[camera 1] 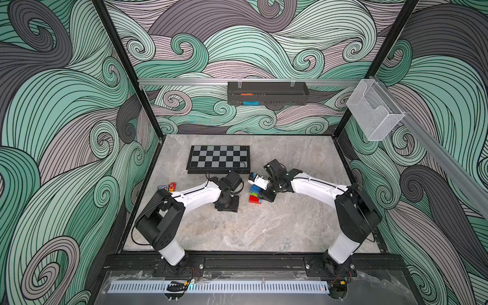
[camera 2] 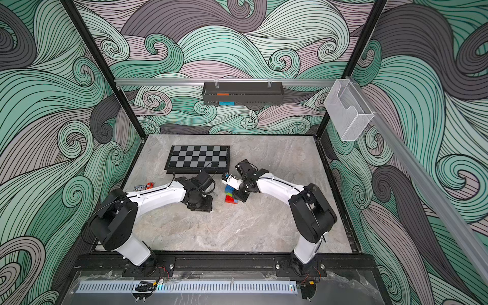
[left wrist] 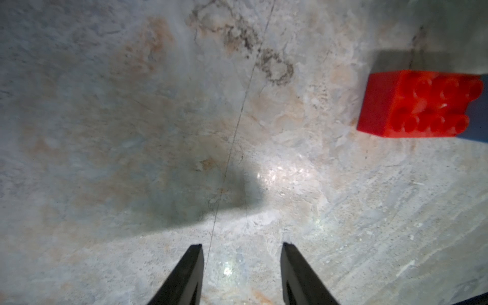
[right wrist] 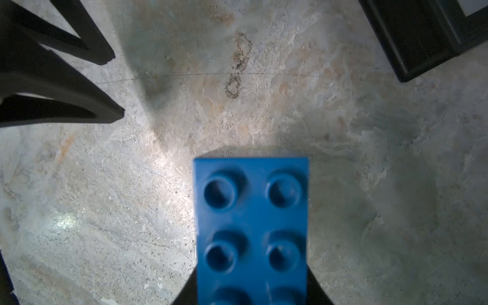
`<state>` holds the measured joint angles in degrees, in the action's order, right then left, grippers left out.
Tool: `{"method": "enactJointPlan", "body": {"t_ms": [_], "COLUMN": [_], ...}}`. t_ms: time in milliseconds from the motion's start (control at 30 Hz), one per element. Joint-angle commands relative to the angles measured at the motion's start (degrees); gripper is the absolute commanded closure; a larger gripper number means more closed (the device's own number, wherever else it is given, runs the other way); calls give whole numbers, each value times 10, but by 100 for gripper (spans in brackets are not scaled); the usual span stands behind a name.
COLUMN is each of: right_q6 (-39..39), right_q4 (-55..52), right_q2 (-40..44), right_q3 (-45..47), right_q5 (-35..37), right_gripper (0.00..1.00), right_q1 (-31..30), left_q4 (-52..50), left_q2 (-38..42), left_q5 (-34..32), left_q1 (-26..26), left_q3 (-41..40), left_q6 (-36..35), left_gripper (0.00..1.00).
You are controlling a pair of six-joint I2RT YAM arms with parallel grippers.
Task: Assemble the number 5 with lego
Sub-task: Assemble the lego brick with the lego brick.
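Note:
A small multicolour lego figure sits mid-table in both top views: a dark-blue brick [camera 1: 254, 188] on top, lime [camera 1: 253, 195] under it, then red [camera 1: 253, 199] with a bit of light blue [camera 1: 260, 202] at the bottom. My right gripper [camera 1: 264, 196] is shut on the dark-blue brick [right wrist: 250, 224], whose studs face the wrist camera, and my right gripper [right wrist: 252, 289] has its fingers tight against both its sides. My left gripper [camera 1: 228, 209] points down at the table just left of the figure. My left gripper [left wrist: 241, 247] is open and empty. The red brick [left wrist: 417, 105] lies to one side of it.
A black-and-grey checkered board [camera 1: 219, 158] lies behind the arms. A small red toy car [camera 1: 172, 186] and a card [camera 1: 162, 188] lie at the left. A black tray [camera 1: 285, 93] hangs on the back rail and a clear basket [camera 1: 375, 113] on the right rail.

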<state>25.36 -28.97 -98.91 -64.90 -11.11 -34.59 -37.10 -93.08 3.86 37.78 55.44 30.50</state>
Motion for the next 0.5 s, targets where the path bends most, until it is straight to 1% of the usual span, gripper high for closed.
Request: {"method": "enactJointPlan", "body": {"t_ms": [0,200,467], "right_q6": [29,47,65], "right_q4": [-32,-48,-52], "right_q2": [-12,-25,-38], "right_q3": [-16,-21,-21], "right_q5": [-35,-45,-36], "right_gripper": [66,66,66], "right_q1": [7,10,12], "left_q4": [-23,-28,-32], "left_q2": [18,19,17], "left_q5": [-12,-14,-13], "left_q1": [-7,-10,-13], "left_q3": [-2,0,3], "left_q6": [-1,-5,-10], "left_gripper": [49,49,49]}}
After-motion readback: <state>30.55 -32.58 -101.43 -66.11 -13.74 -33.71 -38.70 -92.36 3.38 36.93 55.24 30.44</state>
